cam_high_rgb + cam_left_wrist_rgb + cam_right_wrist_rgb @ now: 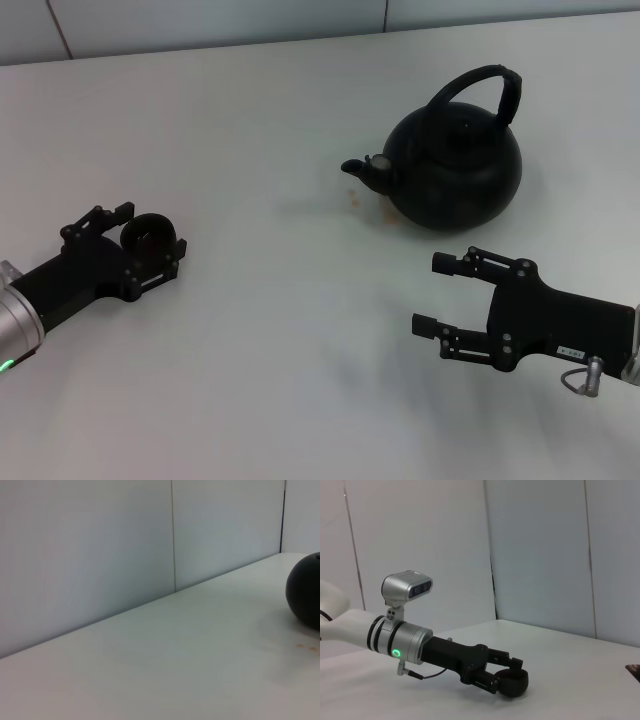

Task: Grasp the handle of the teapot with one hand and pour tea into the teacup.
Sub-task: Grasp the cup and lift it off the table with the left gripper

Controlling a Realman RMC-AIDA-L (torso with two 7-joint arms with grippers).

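Observation:
The round black teapot (455, 170) stands at the back right of the white table, spout pointing left, with its arched handle (488, 82) upright over the lid. A slice of its body also shows in the left wrist view (306, 592). The small dark teacup (150, 233) sits on the table at the left, between the fingers of my left gripper (152, 230), which is shut on it. From the right wrist, the teacup (514, 684) appears in that same grip. My right gripper (430, 294) hovers open and holds nothing, in front of the teapot and apart from it.
A few small brownish spots (355, 197) mark the table just under the spout. A pale panelled wall (100, 555) runs along the table's far edge. Bare tabletop (290, 300) lies between the two grippers.

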